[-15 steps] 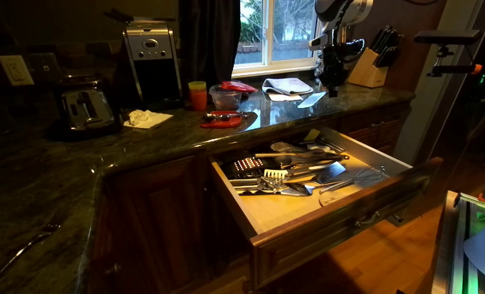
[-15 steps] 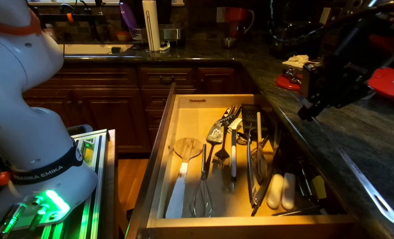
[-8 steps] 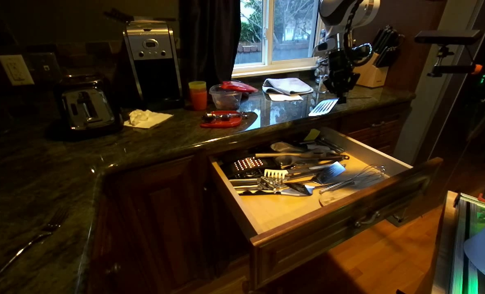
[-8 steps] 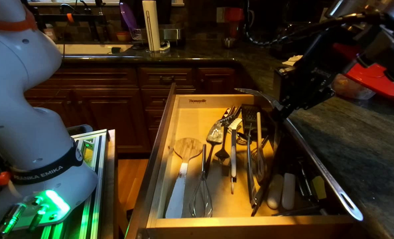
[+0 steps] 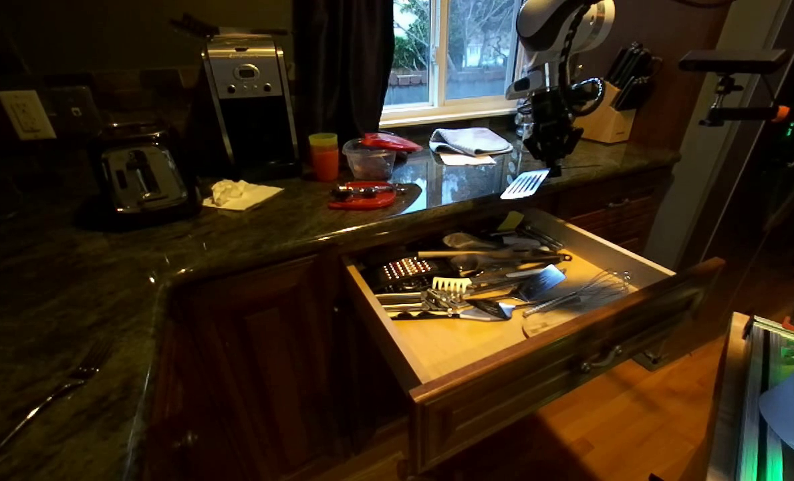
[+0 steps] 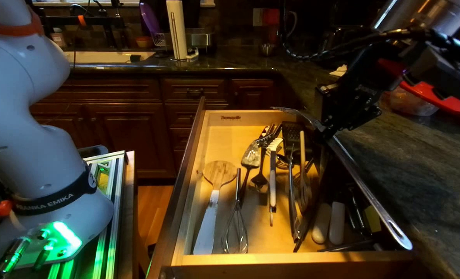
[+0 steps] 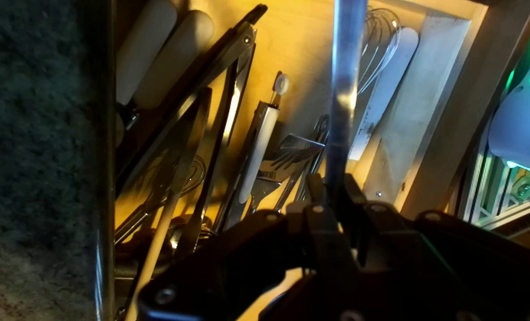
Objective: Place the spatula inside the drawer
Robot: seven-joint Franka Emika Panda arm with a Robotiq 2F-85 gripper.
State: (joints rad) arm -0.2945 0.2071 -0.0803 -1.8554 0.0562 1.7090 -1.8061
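The spatula has a pale slotted head [image 5: 525, 184], seen nearly edge-on in an exterior view [image 6: 290, 111], and a long metal handle [image 6: 369, 193]. My gripper [image 6: 325, 133] is shut on the handle near the head and holds it in the air over the counter-side part of the drawer. The wrist view shows the handle [image 7: 345, 89] between the fingertips [image 7: 334, 187]; the head is hidden there. The drawer [image 5: 557, 364] is pulled out and holds several utensils. Its pale wall shows in an exterior view [image 6: 292, 259] and its inner side in the wrist view [image 7: 419, 102].
The dark counter edge [image 7: 106, 178] runs close beside the gripper. In the drawer lie a whisk [image 6: 236, 228], a wooden paddle [image 6: 219, 174], tongs [image 6: 292, 193] and a grater [image 5: 407, 269]. A red lid [image 6: 435, 97] and a container [image 5: 370, 160] stand on the counter.
My gripper has moved with the spatula from over the counter to over the drawer. The spatula's head has turned so that its slots show, and it sits lower in an exterior view.
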